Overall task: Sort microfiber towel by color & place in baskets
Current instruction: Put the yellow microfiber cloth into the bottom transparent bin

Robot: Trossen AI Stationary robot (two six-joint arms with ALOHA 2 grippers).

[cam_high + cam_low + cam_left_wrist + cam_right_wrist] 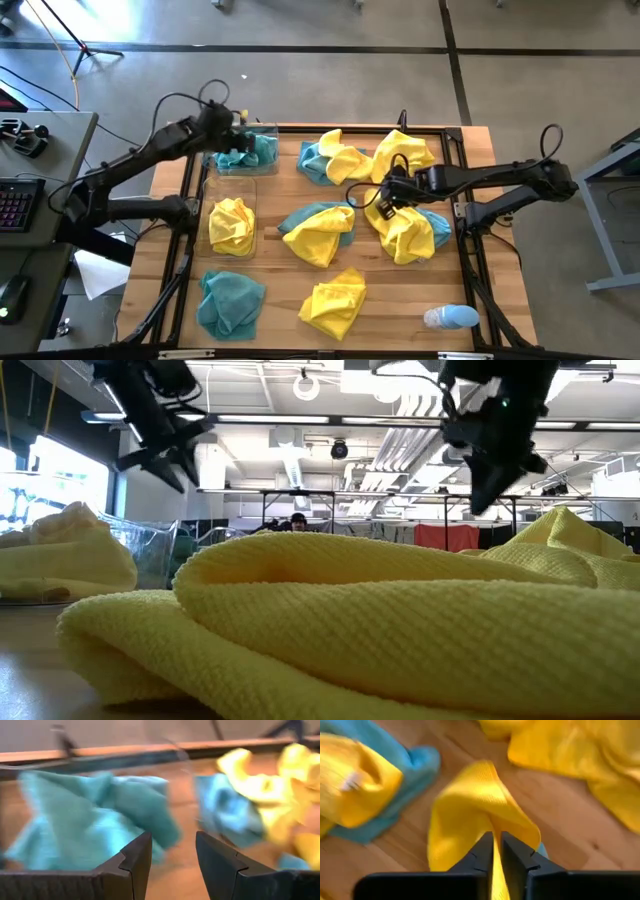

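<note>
My right hand (497, 851) is starting to open, empty, above a yellow microfiber towel (475, 805) lying on the worktop (570, 820). My left hand (172, 857) is hovering part-open, empty, above the teal towel (95, 815) in the far basket (268, 130).

A wooden table (385, 305) carries scattered yellow and teal towels (333, 302) around the right gripper (385, 203), two clear baskets (231, 190) by the left gripper (240, 140), and a pale-blue rounded object (450, 318) well off from both.
</note>
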